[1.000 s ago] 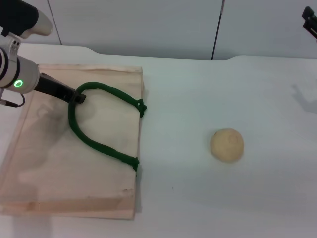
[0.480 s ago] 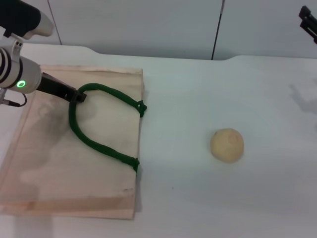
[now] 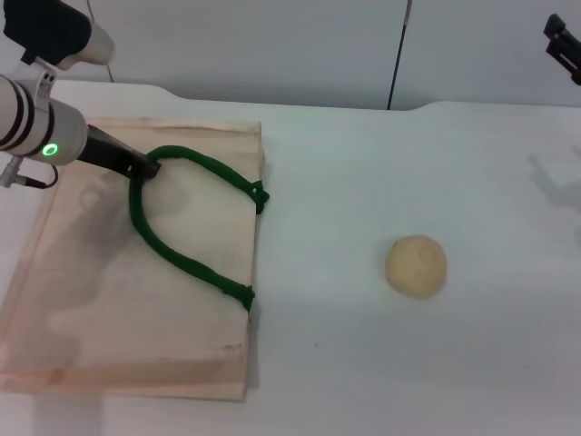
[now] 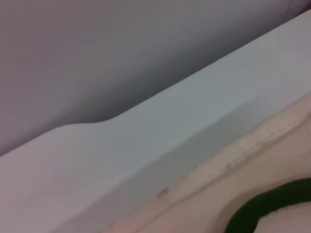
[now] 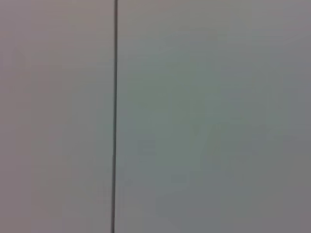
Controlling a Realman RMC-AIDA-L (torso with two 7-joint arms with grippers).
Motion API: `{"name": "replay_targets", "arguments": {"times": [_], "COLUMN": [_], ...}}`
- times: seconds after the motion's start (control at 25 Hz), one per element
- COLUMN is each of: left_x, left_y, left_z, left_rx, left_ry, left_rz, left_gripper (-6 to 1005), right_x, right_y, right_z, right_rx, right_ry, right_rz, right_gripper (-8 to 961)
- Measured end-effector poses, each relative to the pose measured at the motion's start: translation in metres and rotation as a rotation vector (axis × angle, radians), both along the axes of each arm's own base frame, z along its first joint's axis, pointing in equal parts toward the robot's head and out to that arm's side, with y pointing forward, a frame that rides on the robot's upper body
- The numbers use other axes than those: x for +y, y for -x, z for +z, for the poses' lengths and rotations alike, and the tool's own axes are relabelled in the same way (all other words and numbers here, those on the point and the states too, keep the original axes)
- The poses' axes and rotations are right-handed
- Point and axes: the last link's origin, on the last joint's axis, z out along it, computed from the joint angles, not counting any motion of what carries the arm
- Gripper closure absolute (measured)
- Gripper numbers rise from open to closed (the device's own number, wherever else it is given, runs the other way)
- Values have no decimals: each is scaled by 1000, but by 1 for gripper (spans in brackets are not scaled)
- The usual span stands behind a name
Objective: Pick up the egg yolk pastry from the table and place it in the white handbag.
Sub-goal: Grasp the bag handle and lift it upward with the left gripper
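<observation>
The white handbag [image 3: 100,272] lies flat on the table at the left, its dark green rope handle [image 3: 182,259] looping across it. My left gripper [image 3: 145,168] is at the far end of the handle loop and is still closing on it, holding that end a little above the fabric. The left wrist view shows the bag's edge [image 4: 233,160] and a piece of the green handle [image 4: 262,208]. The egg yolk pastry [image 3: 416,265] sits alone on the table to the right of the bag, untouched. My right gripper [image 3: 563,41] stays high at the far right edge, well away from the pastry.
The white table [image 3: 381,163] ends at a grey wall [image 3: 272,45] behind it. The right wrist view shows only a plain wall panel with a dark seam [image 5: 115,116].
My left arm has shifted slightly to the right, drawing the held end of the green handle with it, so the loop is narrower. The pastry and right arm have not moved.
</observation>
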Motion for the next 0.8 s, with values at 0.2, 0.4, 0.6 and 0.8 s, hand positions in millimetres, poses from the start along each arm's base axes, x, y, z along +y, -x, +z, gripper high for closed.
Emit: {"name": "replay_targets", "arguments": {"times": [0.2, 0.4, 0.6, 0.8], "left_x": [3, 5, 1, -12], "left_y": [-8, -20, -36, -54], "left_z": [0, 5, 18, 40], "left_rx": [-26, -76, -136, -189], "left_ry": [1, -15, -13, -18], "left_rz": [-50, -110, -157, -223], "left_gripper": [851, 870, 878, 877], "right_x": [0, -1, -1, -1], "right_y": [-1, -3, -4, -5], "right_z": [-1, 1, 2, 1], "right_rx": [-12, -19, -20, -22], "right_ry": [7, 2, 2, 4], "right_rz": [-1, -6, -10, -11], "right_gripper": [206, 223, 254, 254]}}
